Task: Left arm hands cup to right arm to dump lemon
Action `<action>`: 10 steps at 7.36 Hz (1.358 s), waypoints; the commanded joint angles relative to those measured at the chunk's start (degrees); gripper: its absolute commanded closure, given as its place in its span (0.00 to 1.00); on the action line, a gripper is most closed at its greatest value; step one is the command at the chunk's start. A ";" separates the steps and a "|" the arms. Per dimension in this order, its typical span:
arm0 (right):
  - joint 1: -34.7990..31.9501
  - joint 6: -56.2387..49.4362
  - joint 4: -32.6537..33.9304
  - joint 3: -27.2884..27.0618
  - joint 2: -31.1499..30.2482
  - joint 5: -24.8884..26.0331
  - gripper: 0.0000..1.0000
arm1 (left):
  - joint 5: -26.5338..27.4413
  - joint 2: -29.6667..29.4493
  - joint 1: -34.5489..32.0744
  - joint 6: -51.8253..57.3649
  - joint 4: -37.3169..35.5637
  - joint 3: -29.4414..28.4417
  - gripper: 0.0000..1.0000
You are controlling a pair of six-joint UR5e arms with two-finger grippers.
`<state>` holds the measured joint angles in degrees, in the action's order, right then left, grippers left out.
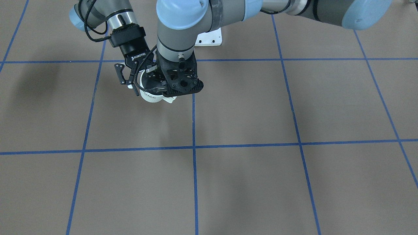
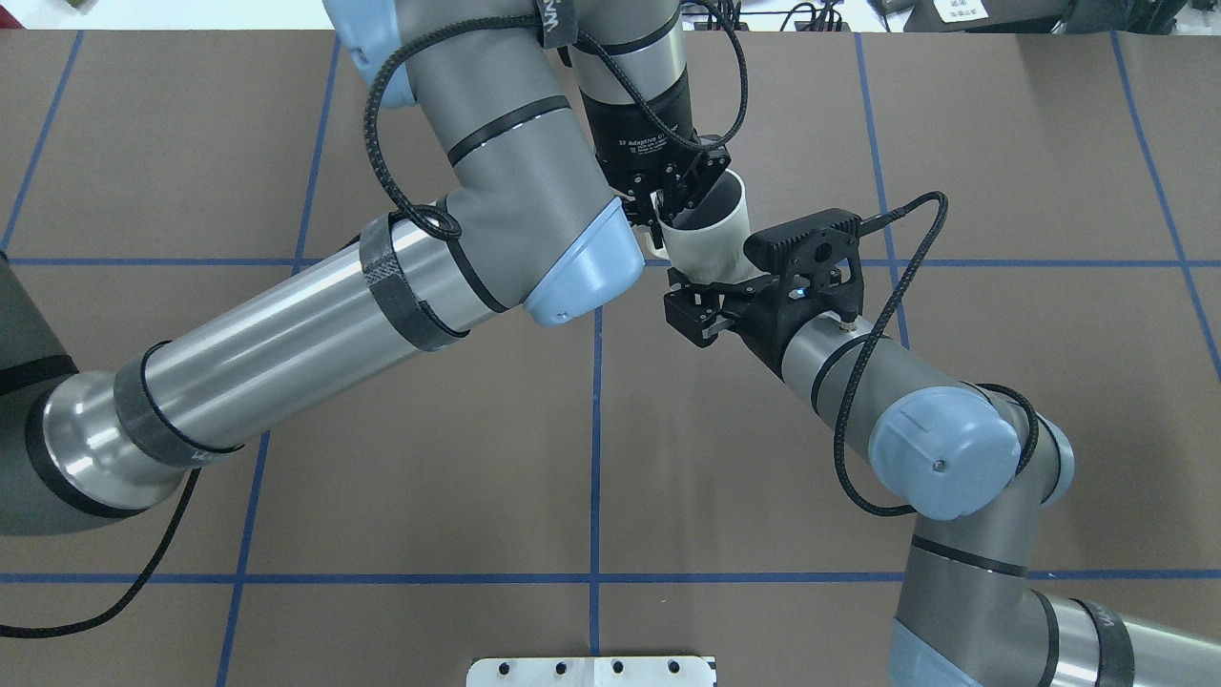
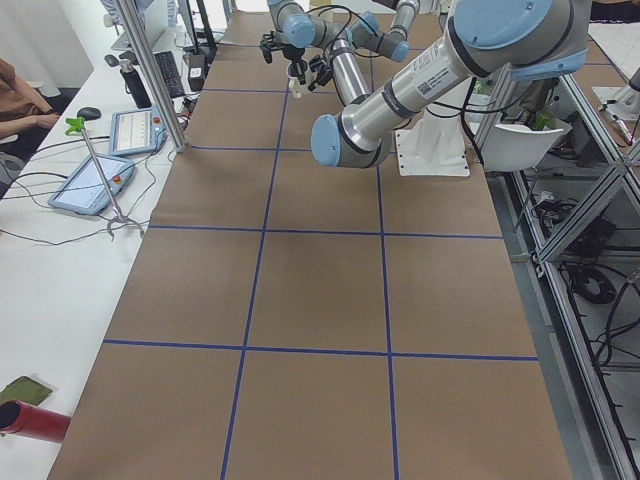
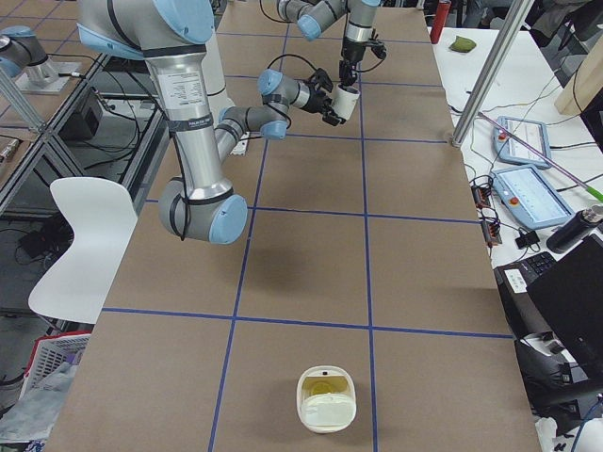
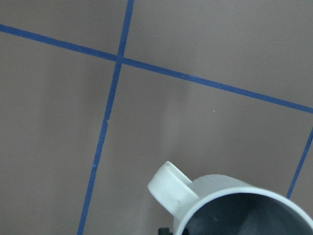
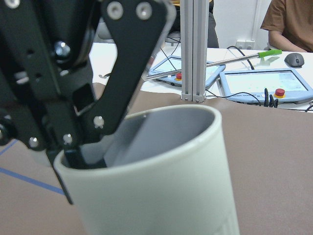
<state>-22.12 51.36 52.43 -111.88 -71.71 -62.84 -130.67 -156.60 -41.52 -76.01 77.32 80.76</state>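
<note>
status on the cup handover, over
Left pincer shut on rim of cream-white handled mug, held above brown blue-taped table. Right pincer open beside mug's wall, not gripping. Lemon not visible. Nothing in the way.

Robotics lab: tape-gridded table, teach pendants, aluminium framing.
</note>
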 commanded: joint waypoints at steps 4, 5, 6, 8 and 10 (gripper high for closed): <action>-0.03 -0.03 0.04 0.00 -0.01 -0.01 0.00 | -1.68 -0.02 -3.30 0.16 0.28 0.01 1.00; -0.03 -0.03 0.04 0.00 -0.01 -0.01 0.00 | -3.35 -0.02 -4.61 0.24 0.37 -0.08 1.00; -0.03 -0.03 0.04 0.00 0.07 -0.09 0.00 | -3.54 -0.02 -5.32 0.33 0.37 -0.08 1.00; -0.46 -0.12 0.21 0.08 0.07 -0.18 0.00 | -5.11 -0.02 -7.60 1.90 0.20 -0.86 1.00; -4.40 -0.56 3.18 0.08 0.34 -4.28 0.00 | -5.56 0.42 -9.37 3.83 -0.07 -1.31 1.00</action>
<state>-24.10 51.07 53.80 -111.81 -71.50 -64.33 -135.91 -156.44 -49.75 -73.66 77.48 79.68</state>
